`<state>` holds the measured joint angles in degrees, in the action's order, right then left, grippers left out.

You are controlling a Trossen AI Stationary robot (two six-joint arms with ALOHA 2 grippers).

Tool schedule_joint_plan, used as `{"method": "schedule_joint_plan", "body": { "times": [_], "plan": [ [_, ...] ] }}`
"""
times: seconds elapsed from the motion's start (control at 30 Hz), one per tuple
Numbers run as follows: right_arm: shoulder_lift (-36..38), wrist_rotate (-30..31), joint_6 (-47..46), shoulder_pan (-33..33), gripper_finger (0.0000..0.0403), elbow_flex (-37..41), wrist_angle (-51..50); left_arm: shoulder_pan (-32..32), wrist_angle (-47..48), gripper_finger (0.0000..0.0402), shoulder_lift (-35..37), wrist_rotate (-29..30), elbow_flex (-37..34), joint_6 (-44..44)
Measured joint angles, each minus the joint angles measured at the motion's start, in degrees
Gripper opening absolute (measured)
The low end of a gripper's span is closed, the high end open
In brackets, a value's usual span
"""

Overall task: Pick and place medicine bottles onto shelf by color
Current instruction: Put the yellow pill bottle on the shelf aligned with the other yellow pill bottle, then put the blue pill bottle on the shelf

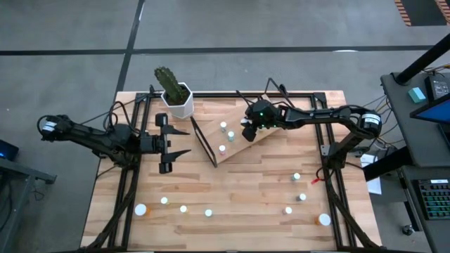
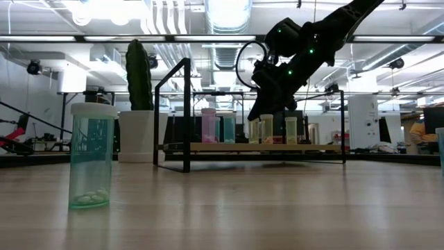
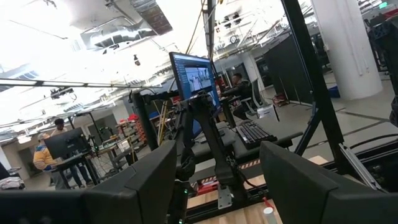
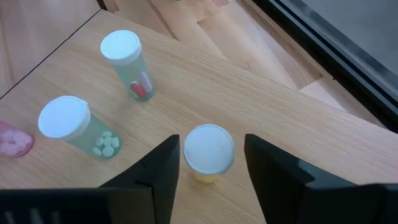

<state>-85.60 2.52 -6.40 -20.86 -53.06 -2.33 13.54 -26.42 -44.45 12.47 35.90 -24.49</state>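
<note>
On the tilted shelf point(image 4: 261, 99), the right gripper point(image 4: 208, 163) stands parted around a yellow white-capped bottle point(image 4: 209, 152).

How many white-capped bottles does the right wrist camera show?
3, on the shelf: one between the right gripper's fingers, one with white pills, one with a red pill. Others may be hidden.

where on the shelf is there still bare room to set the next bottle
Free: the shelf's bare stretch beyond the yellow bottle between the right gripper's open fingers. Crowded: the side with two white-capped bottles and a pink one.
</note>
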Motion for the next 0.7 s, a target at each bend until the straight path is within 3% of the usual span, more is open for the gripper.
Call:
{"method": "schedule_joint_plan", "body": {
  "times": [0.2, 0.5, 0.7],
  "plan": [
    [0.42, -0.16, -0.94, 0.03, 0.0195, 0.0, -0.09, 0.0, -0.01, 0.0215, -0.05, -0.02, 0.0, 0.0],
    [1.61, -0.89, -1.75, 0.76, 0.0199, -3.03, -3.02, 0.0, 0.01, 0.0215, -0.08, -0.01, 0.0, 0.0],
    [7.11, -1.03, -0.9, 4.83, 0.0198, -6.4, -7.81, -0.02, 0.0, 0.0215, -0.13, -0.01, 0.0, 0.0]
  ]
}}
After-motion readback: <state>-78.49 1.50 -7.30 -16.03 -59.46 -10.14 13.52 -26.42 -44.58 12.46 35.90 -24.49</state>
